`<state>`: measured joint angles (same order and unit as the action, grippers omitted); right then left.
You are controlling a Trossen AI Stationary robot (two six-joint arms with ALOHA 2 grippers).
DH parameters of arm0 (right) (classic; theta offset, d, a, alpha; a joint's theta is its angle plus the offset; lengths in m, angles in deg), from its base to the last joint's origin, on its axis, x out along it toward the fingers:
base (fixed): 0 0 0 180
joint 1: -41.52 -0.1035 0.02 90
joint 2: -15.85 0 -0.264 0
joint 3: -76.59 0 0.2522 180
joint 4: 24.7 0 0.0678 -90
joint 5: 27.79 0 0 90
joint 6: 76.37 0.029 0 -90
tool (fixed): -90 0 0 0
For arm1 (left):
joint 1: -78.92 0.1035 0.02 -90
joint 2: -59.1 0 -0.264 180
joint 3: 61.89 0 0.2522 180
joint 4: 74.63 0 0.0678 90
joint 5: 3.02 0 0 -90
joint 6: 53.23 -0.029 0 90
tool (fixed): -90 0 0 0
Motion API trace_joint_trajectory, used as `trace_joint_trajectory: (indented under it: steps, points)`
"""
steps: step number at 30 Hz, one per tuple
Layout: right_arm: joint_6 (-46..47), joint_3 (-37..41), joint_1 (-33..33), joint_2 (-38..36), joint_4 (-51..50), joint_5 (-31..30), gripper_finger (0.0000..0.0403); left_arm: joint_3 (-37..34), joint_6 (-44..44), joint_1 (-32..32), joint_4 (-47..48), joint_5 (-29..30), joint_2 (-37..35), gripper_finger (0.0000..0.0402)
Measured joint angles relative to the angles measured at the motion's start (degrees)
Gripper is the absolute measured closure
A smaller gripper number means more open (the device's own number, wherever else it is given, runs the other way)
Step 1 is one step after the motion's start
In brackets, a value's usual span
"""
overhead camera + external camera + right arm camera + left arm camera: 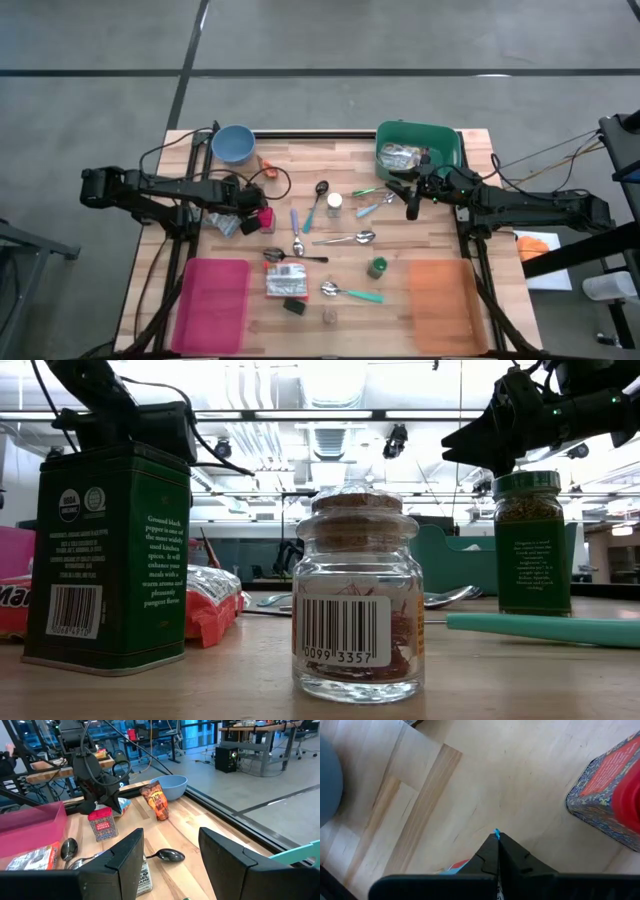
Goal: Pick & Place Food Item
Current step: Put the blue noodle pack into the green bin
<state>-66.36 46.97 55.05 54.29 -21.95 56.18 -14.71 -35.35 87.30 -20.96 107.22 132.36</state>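
**High view:** The left gripper [236, 206] sits at centre left of the frame, low over a silvery-blue food packet [227, 223]. The packet lies flat on the wooden table [440, 250], just left of a red tin [265, 218] and below the blue bowl [233, 143]. It looks roughly square here, so I cannot tell its long axis. The right gripper [411, 203] hangs at upper right, just below the green bin [450, 145]. Its 2 fingers are apart with nothing between them.

**Low view:** A cork-stoppered glass jar [358, 595] stands upright at centre. A green tin [108, 555] is on its left and a spice jar [531, 542] on its right. The task's packet cannot be made out.

**Left wrist view:** The 2 fingers [512, 855] are pressed together at bottom centre, with a sliver of blue at their tips. I cannot tell whether that is the packet's edge pinched.

**Right wrist view:** The packet shows at left of centre, flat, its visible corner pointing toward the bowl at upper centre. The right fingers [125, 855] stand parted and empty at the bottom.
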Motion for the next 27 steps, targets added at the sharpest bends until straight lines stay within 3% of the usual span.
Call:
trace_joint_trajectory:
  steps: [12, 27]
  points:
    - [-0.07, 0.0, -0.01, 0.0, -0.02, 0.01, 0.0216, 3.13, 2.82, 0.0, 2.31, 4.41, -2.48, 0.0401]
    - [-0.1, 0.0, 0.01, 0.0, 0.0, -0.01, 0.0216, 3.06, 9.81, 0.0, 1.65, 9.23, -13.95, 0.0401]
